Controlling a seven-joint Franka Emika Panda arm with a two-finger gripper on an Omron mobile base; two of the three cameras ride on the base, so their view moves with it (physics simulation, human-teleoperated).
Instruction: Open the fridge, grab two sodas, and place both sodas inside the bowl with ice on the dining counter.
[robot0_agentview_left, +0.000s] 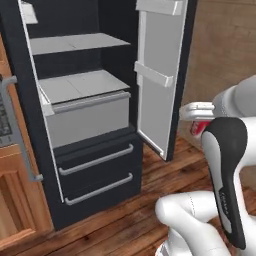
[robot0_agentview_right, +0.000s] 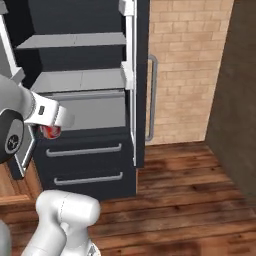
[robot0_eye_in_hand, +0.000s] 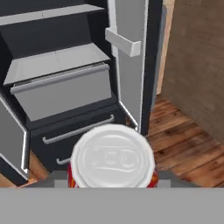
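**Q:** Soda can (robot0_agentview_left: 200, 127) — where is it?

**A:** In the left base view it sits at the end of my arm, a red sliver beside my white wrist, out in front of the open fridge (robot0_agentview_left: 95, 125) and above the wood floor (robot0_agentview_left: 125, 220). My claw (robot0_agentview_left: 200, 126) is mostly hidden there behind my own forearm. The fridge's right door (robot0_agentview_left: 160, 75) stands swung wide, its grey shelves bare.

**Q:** And from the other side?

**A:** The right base view shows the can (robot0_agentview_right: 50, 131) red under my claw (robot0_agentview_right: 51, 131), level with the fridge's (robot0_agentview_right: 85, 100) grey drawer front (robot0_agentview_right: 92, 111) and above the two black lower drawers. A brick wall (robot0_agentview_right: 185, 65) stands to the right.

**Q:** Is your claw holding it?

**A:** Yes. In the hand view the can's (robot0_eye_in_hand: 112, 157) silver top sits dead centre in my claw (robot0_eye_in_hand: 112, 177), which is partly closed and clamped on its sides. Beyond it are the fridge (robot0_eye_in_hand: 65, 87) shelves and drawers.
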